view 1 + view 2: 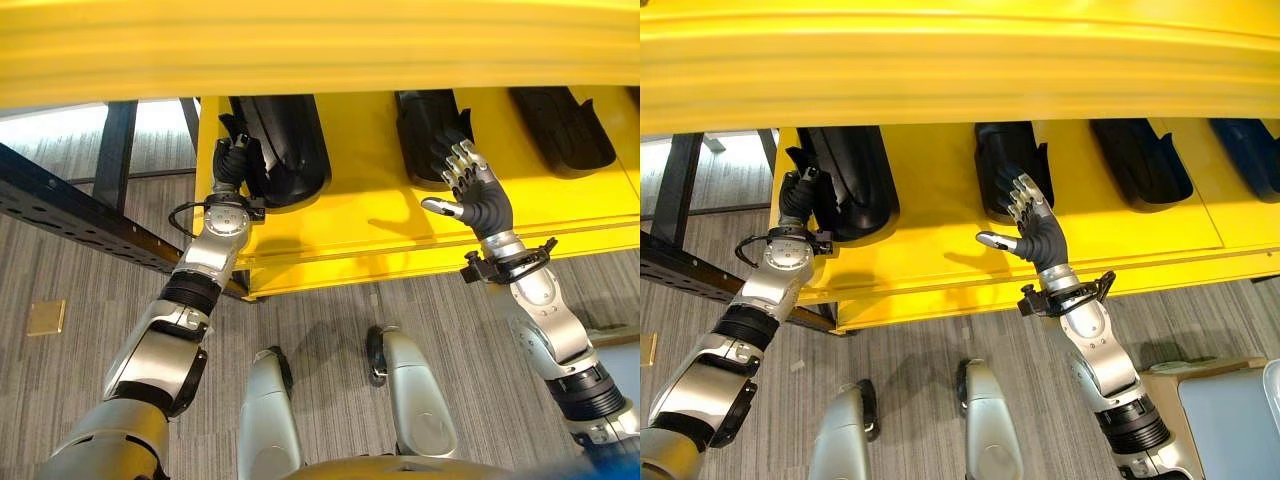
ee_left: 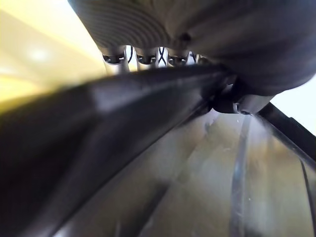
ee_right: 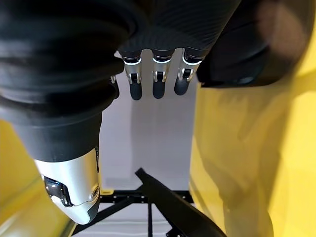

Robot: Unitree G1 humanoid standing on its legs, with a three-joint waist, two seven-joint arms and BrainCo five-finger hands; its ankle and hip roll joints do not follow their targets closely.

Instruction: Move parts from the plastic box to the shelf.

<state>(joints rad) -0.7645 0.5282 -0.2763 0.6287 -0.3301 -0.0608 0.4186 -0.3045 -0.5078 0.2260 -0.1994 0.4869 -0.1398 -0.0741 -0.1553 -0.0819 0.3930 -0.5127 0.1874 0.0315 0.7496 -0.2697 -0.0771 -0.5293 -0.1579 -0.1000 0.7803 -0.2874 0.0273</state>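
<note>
Left eye view looks down on a bright yellow shelf (image 1: 400, 230) with a row of long black moulded plastic parts on or just above it. The leftmost black part (image 1: 285, 145), a rounded trough-like shell, is over the shelf's left end, and the left hand (image 1: 232, 160) is at its left edge, fingers curled round the rim of that part. From the left wrist view the part's dark edge (image 2: 123, 98) runs right under the fingers (image 2: 143, 58), which wrap over it from above, so the hand is clamped on the part while the part is held just above the shelf.

The right hand (image 1: 1035, 230) hovers over the shelf just in front of the second black part (image 1: 1005, 165), its fingers straight and spread and its thumb stuck out to the side, holding nothing. Its fingertips (image 3: 155, 89) point away from the wrist camera with open space beyond them. Two more black parts (image 1: 1140, 160) lie further right on the shelf, well apart from both hands
</note>
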